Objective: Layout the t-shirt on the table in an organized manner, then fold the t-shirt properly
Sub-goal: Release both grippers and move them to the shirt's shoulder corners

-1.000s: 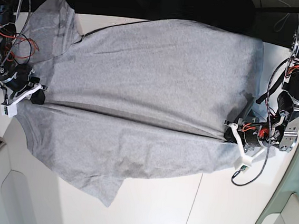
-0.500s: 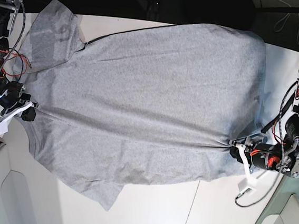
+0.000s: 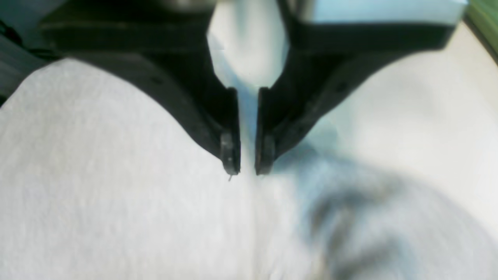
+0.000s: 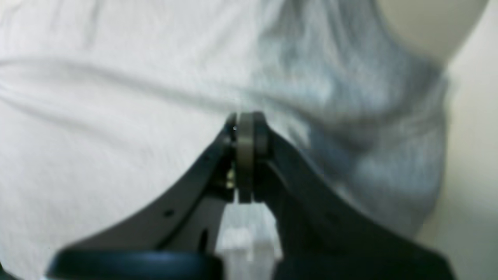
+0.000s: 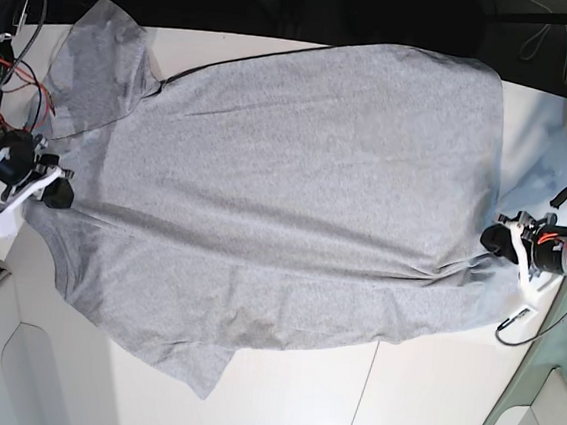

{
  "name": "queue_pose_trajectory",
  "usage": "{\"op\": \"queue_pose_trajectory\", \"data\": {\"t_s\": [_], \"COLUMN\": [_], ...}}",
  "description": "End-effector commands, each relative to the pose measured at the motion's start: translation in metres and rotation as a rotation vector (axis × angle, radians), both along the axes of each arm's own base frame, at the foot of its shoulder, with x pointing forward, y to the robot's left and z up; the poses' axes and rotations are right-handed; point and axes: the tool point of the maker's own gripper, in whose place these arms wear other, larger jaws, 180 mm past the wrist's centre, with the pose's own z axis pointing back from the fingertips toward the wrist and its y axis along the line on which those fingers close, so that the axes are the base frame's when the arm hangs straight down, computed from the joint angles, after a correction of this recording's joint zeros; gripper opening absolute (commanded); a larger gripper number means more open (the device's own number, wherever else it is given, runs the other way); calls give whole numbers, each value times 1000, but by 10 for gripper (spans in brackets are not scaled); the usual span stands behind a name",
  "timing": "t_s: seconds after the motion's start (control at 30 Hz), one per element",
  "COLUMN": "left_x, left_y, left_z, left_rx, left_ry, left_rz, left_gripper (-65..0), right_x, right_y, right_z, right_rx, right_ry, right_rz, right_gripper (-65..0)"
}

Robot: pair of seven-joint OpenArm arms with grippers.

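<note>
White table (image 5: 276,393) | t-shirt (image 5: 285,193) spread between left tool (image 5: 501,244) and right tool (image 5: 52,192)

Dark backdrop (image 5: 284,2) behind — grey-green panel (image 5: 560,370) beside.

The t-shirt (image 5: 286,183), plain light heather-grey with no lettering showing, lies spread sideways across the white table (image 5: 427,387), hem to the base view's right, one sleeve at upper left, another at the lower edge. A long crease runs across its middle, lying loose.
</note>
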Motion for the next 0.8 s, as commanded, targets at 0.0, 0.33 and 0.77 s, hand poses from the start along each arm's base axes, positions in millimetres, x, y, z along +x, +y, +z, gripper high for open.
{"op": "queue_pose_trajectory", "data": {"t_s": [0.0, 0.33, 0.77], "left_x": [8, -46, -92], "left_y": [10, -2, -44], "left_z": [15, 14, -63], "left_rx": [-21, -235, -159], "left_ry": [-50, -17, 68], "left_rz": [28, 95, 69], "left_gripper": [-558, -559, -559], "right_x": [5, -44, -67], "right_y": [-9, -22, -29], "right_z": [15, -2, -28], "right_rx": [-5, 39, -4], "right_ry": [-53, -4, 76], "right_rz": [-9, -75, -84], "right_gripper": [-650, -650, -650]}}
